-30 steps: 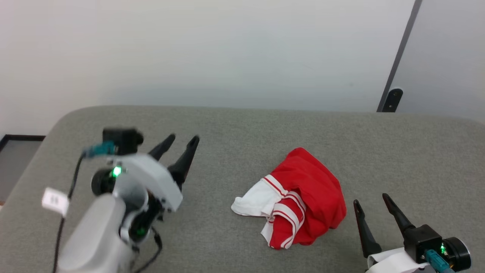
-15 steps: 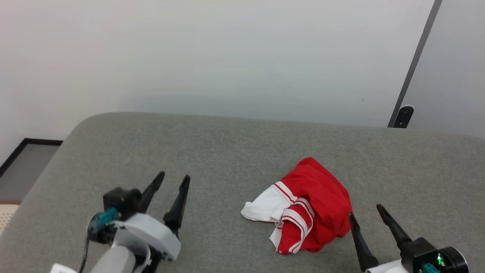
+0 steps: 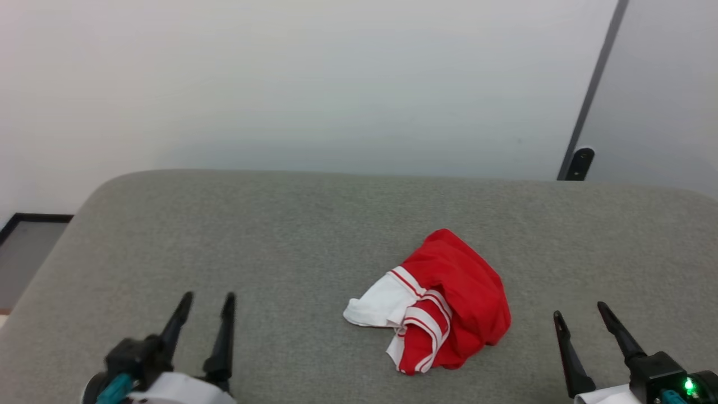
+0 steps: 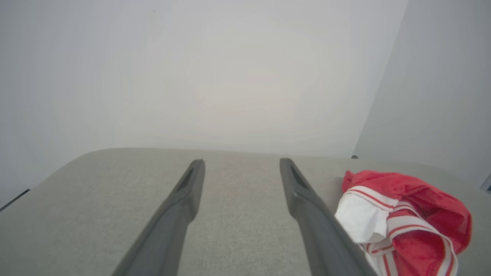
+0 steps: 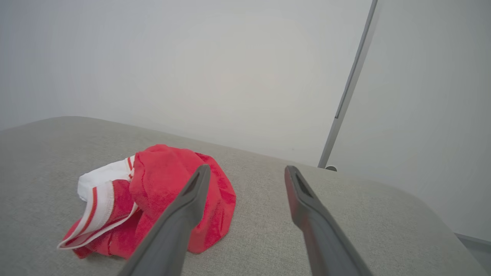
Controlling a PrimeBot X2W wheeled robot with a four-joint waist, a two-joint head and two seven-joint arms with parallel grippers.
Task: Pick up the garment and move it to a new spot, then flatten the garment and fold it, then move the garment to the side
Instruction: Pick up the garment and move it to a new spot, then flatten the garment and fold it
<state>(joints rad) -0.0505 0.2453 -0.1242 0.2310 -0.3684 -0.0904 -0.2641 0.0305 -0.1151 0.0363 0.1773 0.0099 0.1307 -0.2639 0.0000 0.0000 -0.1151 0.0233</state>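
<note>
One pale wall (image 3: 280, 84) forms the backdrop to a broad grey fabric-covered surface (image 3: 314, 235) with rounded far corners. On that surface, right of its middle and toward the near side in the head view, the garment (image 3: 454, 292) lies in a crumpled heap. It is a red jersey bunched up, with a white sleeve spilling out on its left and bands of white-and-red stripe trim folded across its front. The left gripper (image 3: 208, 295) sits at the lower left, well apart from the garment, its two long dark fingers spread wide over bare grey fabric and holding nothing. The right gripper (image 3: 579, 310) sits at the lower right, near the garment's right edge but clear of it, its fingers likewise spread wide and empty. In the right wrist view one of its fingers crosses in front of the red cloth. A thin dark vertical strip (image 3: 592, 84) runs down the wall at the right, ending in a small dark fitting (image 3: 580, 160) just above the surface's far edge. A small green light (image 3: 689, 386) glows on the right wrist.
</note>
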